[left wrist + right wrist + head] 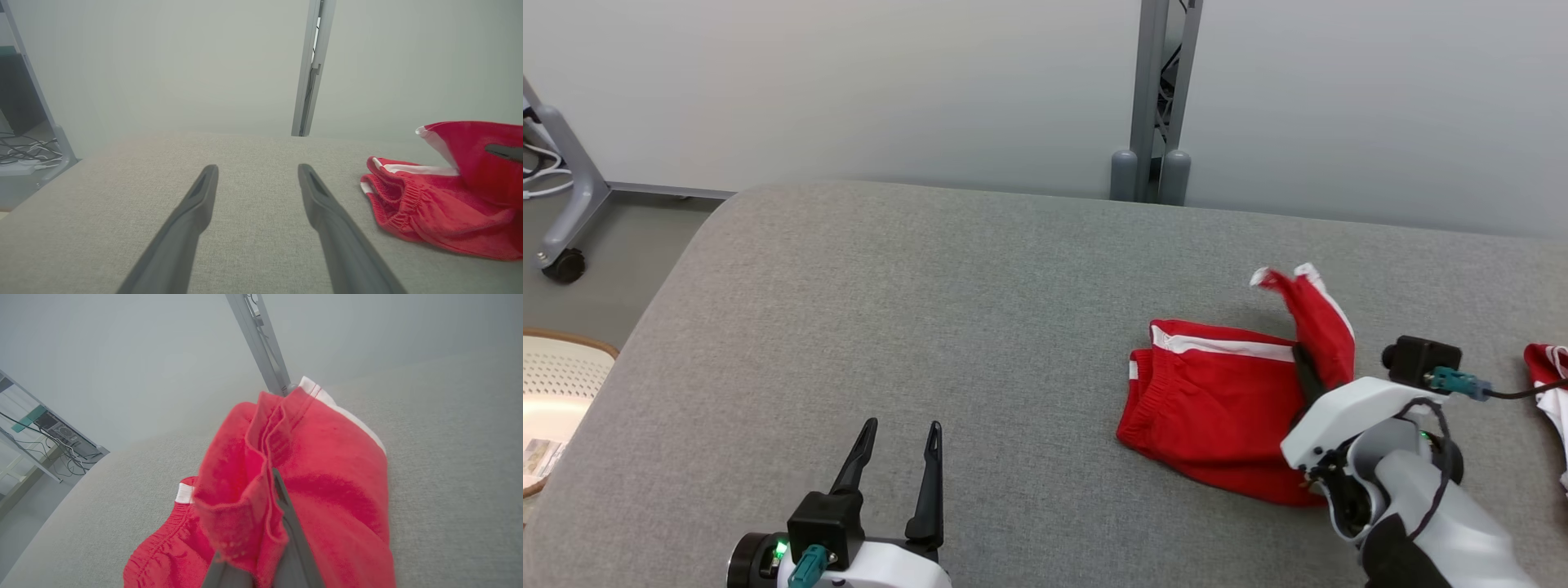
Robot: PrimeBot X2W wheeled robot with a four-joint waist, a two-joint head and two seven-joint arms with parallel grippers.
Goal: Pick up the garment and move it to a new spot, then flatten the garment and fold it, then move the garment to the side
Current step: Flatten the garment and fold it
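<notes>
The right end effector [1308, 369] is clamped tight on a leg end of the red shorts [1209, 408], holding it up off the grey surface [931, 310]. The white-trimmed leg hem [1311, 286] stands just above its fingertips, while the rest of the shorts lies flat below it and to its left. The elastic waistband [1142, 400] is at the far left edge.

The left end effector [902, 426] is spread wide and empty, with the shorts well off to its right.

This looks like the fold. To do it well, carry the pinched leg in a low arc leftward toward the waistband, so the cloth beneath does not drag or bunch. Release only once the hem lines up with the edge underneath. The free left end effector could pin the waistband first. Avoid the second red-and-white cloth [1550, 367], which lies near the right wrist.
</notes>
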